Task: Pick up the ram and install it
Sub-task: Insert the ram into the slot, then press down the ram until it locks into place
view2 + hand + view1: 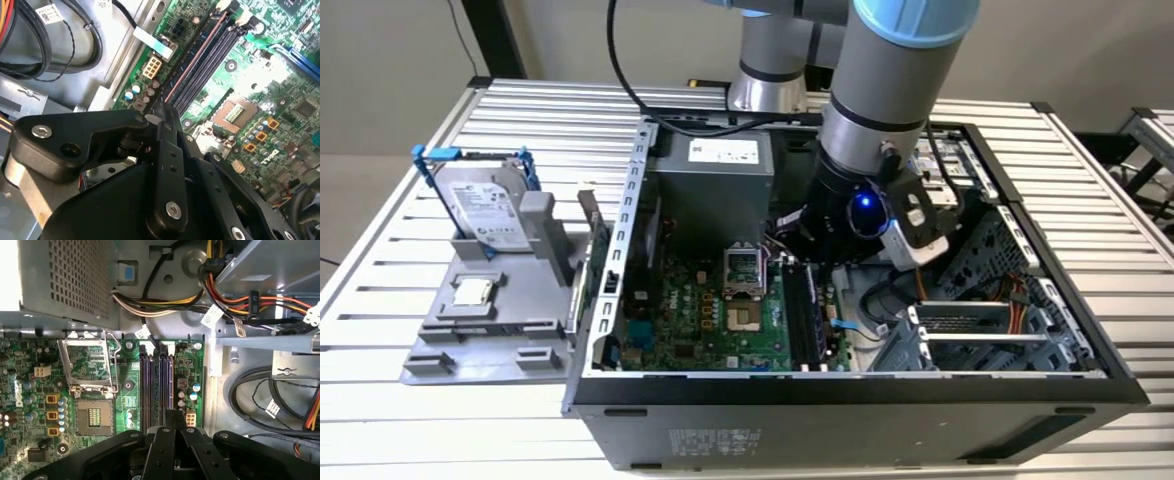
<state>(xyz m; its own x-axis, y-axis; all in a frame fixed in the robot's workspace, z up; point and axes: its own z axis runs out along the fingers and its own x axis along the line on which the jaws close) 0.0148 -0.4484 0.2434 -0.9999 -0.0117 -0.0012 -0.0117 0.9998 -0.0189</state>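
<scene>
Fingers [162,120] pressed together, tips down over the memory slots [156,390] on the green motherboard [720,320]. Whether the ram sits between them, I cannot tell. The gripper [174,421] hangs inside the open computer case [854,385]; beside the slots, the processor socket [89,372] stands open.

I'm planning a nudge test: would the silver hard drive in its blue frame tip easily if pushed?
Probably: the silver hard drive in its blue frame stands on edge, tall and narrow, on the grey plastic holder. Its metal casing looks rigid, likely heavy for its size.
</scene>
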